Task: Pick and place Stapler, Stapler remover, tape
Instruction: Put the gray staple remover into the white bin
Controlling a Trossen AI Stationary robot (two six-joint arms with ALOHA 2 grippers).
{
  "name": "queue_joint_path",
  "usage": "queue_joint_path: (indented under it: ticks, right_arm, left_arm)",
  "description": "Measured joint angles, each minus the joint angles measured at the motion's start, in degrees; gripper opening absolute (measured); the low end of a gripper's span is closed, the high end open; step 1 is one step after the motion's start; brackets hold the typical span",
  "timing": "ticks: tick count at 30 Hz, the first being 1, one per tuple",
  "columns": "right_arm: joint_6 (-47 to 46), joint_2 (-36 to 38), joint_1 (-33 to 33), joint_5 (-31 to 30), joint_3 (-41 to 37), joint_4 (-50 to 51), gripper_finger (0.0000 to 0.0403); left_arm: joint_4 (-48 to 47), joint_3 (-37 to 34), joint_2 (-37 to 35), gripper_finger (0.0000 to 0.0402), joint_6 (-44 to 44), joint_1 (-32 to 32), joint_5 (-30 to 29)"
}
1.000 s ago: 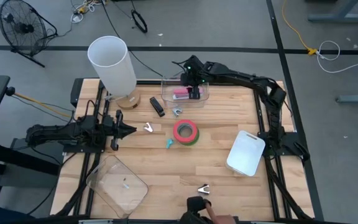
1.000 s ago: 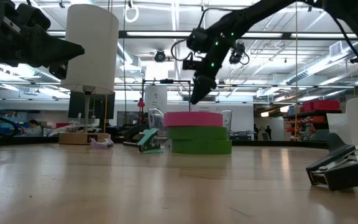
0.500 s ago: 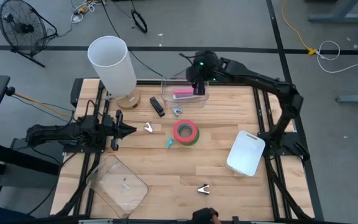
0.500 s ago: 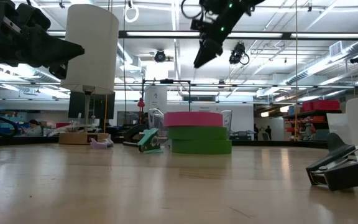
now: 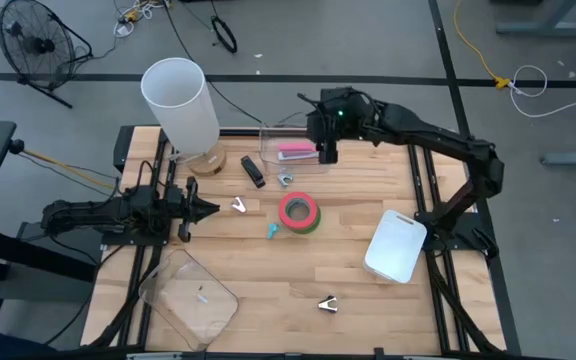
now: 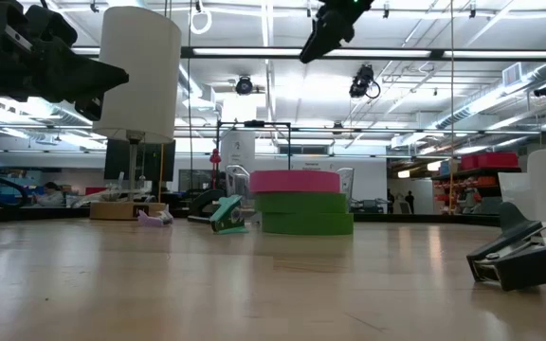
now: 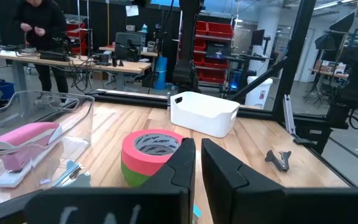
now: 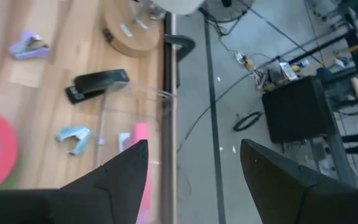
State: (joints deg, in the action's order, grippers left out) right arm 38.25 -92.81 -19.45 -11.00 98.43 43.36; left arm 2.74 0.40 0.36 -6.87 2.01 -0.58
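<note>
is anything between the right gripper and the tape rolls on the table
Yes, a small silver staple remover. The right gripper, open, hangs high over the clear box at the table's far edge. The stacked tape rolls lie on open wood nearer the middle; the small blue remover sits beside them, not on the way.

Robotics lab or workshop, open-plan. Evidence: pale wooden tabletop (image 5: 348, 260) mounted in a black metal frame on a grey concrete floor (image 5: 528, 200); loose yellow and black cables (image 5: 488, 65); black floor fan (image 5: 33, 45); red storage bins on shelving (image 7: 219, 46); strip ceiling lights (image 6: 254, 54); person standing at a cluttered workbench (image 7: 39, 28).
</note>
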Motion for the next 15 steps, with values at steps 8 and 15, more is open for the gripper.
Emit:
queue_joint_path:
  ticks: [8, 15]
  right_arm:
    - [0.0, 0.0, 4.7, -0.2, 0.0, 2.5, 0.0254]
    - [-0.4, 0.0, 9.6, 0.0, 0.0, 3.4, 0.0254]
  left_arm:
    - [0.0, 0.0, 0.0, 0.003, 0.0, 0.0, 0.0]
    - [0.0, 0.0, 0.0, 0.003, 0.0, 0.0, 0.0]
